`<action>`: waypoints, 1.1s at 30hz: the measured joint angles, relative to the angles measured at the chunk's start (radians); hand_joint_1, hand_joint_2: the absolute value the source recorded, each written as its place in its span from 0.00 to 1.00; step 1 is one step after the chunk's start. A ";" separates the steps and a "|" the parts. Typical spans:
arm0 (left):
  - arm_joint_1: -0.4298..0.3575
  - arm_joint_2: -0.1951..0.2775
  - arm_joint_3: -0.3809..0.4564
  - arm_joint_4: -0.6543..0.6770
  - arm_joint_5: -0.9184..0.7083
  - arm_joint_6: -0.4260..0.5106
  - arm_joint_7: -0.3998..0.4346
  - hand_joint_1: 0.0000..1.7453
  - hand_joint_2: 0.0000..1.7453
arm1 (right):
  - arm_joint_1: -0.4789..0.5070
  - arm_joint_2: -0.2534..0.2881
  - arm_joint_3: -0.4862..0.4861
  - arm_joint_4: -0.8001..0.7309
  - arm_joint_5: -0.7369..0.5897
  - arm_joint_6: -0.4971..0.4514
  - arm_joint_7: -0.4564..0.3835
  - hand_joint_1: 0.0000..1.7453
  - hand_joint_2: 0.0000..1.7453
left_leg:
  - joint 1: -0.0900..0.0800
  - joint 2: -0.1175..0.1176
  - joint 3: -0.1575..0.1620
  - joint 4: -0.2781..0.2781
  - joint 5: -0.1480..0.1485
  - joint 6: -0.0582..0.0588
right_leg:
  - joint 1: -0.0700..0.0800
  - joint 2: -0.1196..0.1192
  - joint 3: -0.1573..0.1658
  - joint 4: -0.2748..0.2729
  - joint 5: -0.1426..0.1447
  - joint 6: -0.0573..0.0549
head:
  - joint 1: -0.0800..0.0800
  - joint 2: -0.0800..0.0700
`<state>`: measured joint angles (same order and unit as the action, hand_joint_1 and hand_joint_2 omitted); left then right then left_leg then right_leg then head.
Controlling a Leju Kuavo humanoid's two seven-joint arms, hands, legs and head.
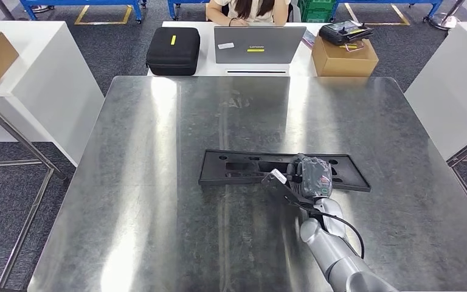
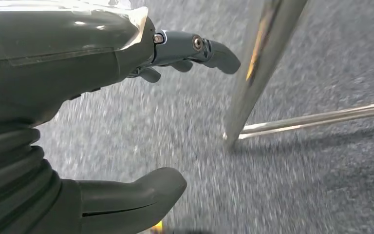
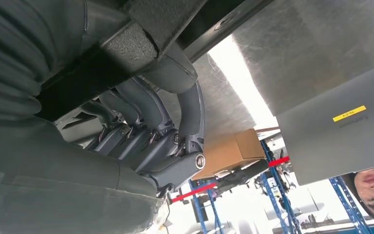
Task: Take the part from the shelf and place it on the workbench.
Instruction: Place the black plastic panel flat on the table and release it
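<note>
The right hand (image 1: 309, 176) grips the near long edge of the part (image 1: 243, 167), its fingers (image 3: 175, 117) curled over the black edge. The part (a flat black plate with cut-outs) lies lengthwise on the metal workbench (image 1: 158, 182), near its middle. The left hand (image 2: 78, 97) hangs over grey carpet beside a chrome table leg (image 2: 258, 63), fingers apart, holding nothing. Beyond the workbench sits a laptop (image 1: 259, 44).

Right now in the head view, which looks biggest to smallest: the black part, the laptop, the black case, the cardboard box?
1. Black part, under the right robot hand, nearest the camera.
2. Laptop.
3. Cardboard box and black case look alike, so no ranking.
</note>
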<state>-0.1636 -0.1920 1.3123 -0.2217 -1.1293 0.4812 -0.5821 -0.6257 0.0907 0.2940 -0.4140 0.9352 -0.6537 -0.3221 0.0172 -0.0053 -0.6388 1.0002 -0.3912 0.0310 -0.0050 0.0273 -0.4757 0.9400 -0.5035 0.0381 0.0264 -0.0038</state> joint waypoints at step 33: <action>0.004 0.001 -0.004 0.003 -0.015 0.153 -0.006 0.00 1.00 | 0.010 -0.007 -0.046 -0.007 0.027 0.002 -0.003 1.00 1.00 | 0.013 0.003 0.066 0.008 -0.061 -0.020 | -0.001 -0.030 -0.020 0.019 0.018 -0.007 | -0.029 0.000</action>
<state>-0.1596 -0.1908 1.3086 -0.2184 -1.1442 0.6343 -0.5885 -0.6156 0.0834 0.2477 -0.4208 0.9624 -0.6516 -0.3248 0.0302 -0.0018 -0.5723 1.0081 -0.4519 0.0114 -0.0058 -0.0024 -0.4958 0.9595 -0.4852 0.0315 -0.0021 -0.0042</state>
